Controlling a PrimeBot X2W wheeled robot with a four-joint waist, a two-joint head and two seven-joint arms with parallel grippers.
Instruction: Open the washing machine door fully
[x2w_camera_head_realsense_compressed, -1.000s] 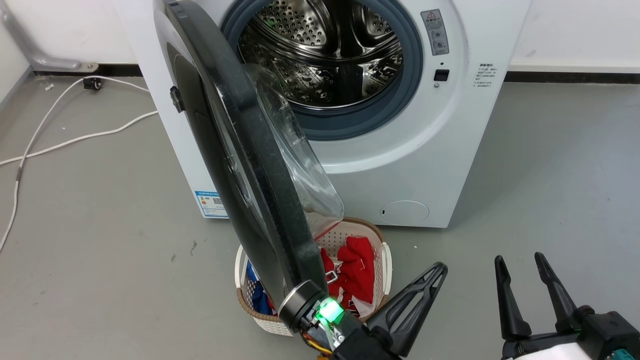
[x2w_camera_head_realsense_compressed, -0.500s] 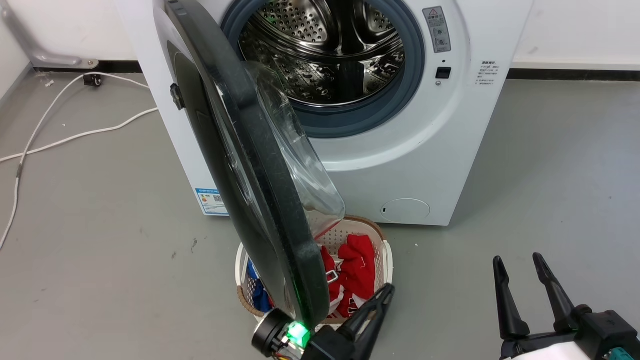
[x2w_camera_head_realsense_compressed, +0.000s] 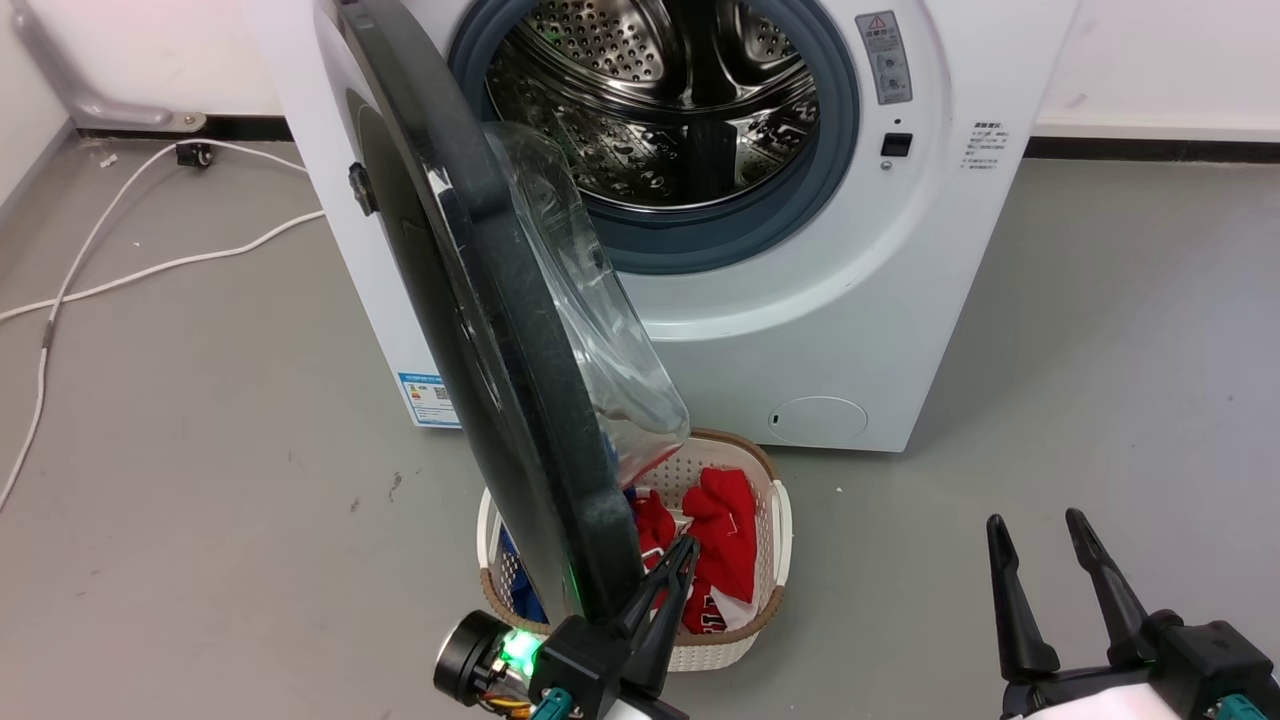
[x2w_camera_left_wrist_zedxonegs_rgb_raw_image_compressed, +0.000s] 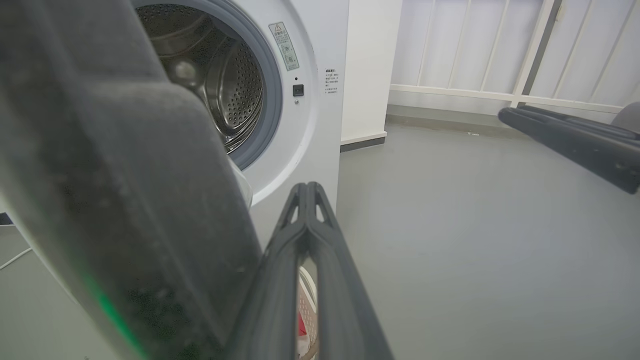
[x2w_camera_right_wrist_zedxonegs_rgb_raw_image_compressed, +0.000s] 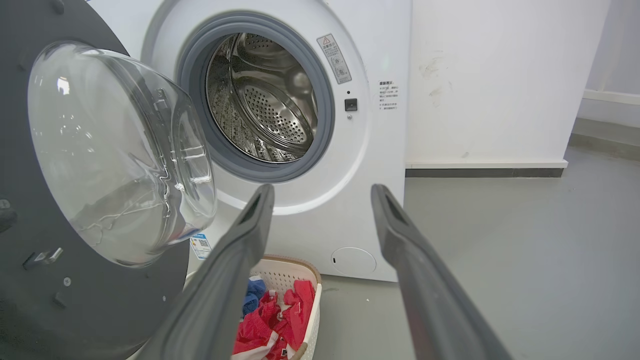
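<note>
basket (x2w_camera_head_realsense_compressed: 779, 528) beside door (x2w_camera_head_realsense_compressed: 520, 380), before washer (x2w_camera_head_realsense_compressed: 800, 330)

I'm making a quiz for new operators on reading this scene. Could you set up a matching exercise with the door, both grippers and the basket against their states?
Things:
1. washing machine door
2. left gripper
3. right gripper
4. basket

States:
A. fingers spread, above bare floor
B. holds red and blue clothes
C. swung out, away from the drum
D. fingers shut, beside the door's lower edge

Pairs: 1-C, 2-D, 3-A, 4-B
</note>
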